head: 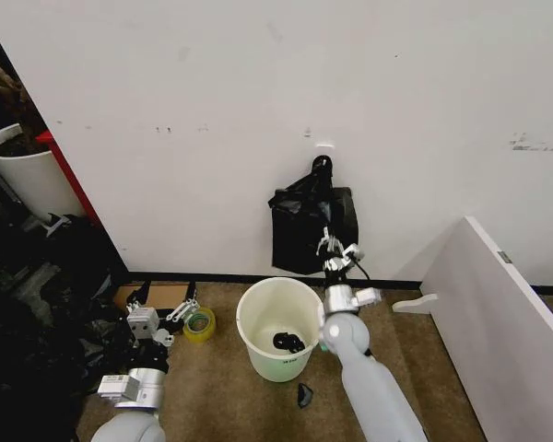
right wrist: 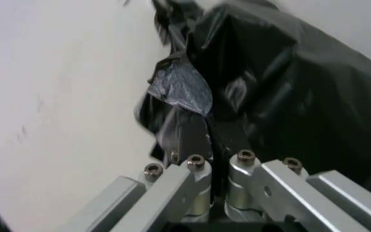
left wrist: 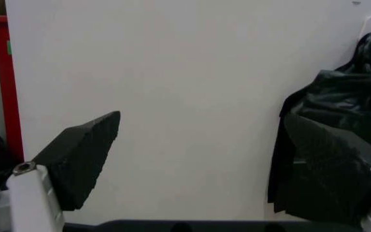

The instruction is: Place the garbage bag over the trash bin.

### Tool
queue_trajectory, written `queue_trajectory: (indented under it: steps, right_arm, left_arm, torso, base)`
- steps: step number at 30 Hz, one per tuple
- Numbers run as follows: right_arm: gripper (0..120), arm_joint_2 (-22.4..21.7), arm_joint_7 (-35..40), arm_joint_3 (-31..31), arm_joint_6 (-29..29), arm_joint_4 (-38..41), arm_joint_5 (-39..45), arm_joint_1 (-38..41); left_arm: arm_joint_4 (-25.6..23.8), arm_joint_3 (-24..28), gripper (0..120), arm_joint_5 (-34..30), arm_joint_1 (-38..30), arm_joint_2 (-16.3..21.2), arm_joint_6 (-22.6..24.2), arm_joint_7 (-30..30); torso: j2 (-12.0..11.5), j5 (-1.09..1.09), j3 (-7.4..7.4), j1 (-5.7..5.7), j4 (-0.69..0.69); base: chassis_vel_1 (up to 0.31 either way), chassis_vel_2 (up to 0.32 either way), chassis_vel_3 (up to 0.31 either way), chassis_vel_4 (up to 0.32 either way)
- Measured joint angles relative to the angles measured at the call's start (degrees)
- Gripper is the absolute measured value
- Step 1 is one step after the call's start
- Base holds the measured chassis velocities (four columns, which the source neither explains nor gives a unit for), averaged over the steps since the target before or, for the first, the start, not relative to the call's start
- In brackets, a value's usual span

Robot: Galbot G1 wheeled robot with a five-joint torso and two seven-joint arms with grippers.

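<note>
No writing, label, brand or number can be read on anything here (the wall's faint marks are only smudges).

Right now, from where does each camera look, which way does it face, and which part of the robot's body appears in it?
Head view: sits high, faces forward and down at the wall and floor; sees the trash bin, with both arms, the left gripper low, the right gripper at the garbage bag.
Left wrist view: faces the wall; both dark fingers of its own gripper show.
Right wrist view: faces the bag closely; its metal fingers are shut on plastic.
Shared: all three see that hanging black bag.
</note>
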Motion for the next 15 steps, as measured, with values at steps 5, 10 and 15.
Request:
queue_trajectory:
  steps: [5, 10, 15]
  right_arm:
    - [0, -2.11, -0.84, 0.35, 0.97, 1.11, -5.2, -3.68]
    - [0, -3.91, -1.38, 0.8, 2.18, 1.96, -9.64, -7.49]
    - [0, -5.44, -1.91, 1.88, 3.35, 3.34, -13.6, -11.45]
  left_arm:
    - [0.36, 0.17, 100, 0.61, -0.07, -0.54, -0.26, 0.08]
    - [0.36, 0.16, 100, 0.74, -0.07, -0.62, -0.39, 0.13]
    - [0.95, -0.06, 100, 0.59, -0.75, -0.64, -0.47, 0.14]
  torso:
    - [0.0, 0.0, 0.0, 0.0, 0.0]
    - [0.0, 0.0, 0.0, 0.0, 0.0]
    - [0.0, 0.01, 0.0, 0.0, 0.0]
  base:
    - [0.0, 0.0, 0.0, 0.0]
    - [0.0, 0.0, 0.0, 0.0]
    - [0.0, 0.0, 0.0, 0.0]
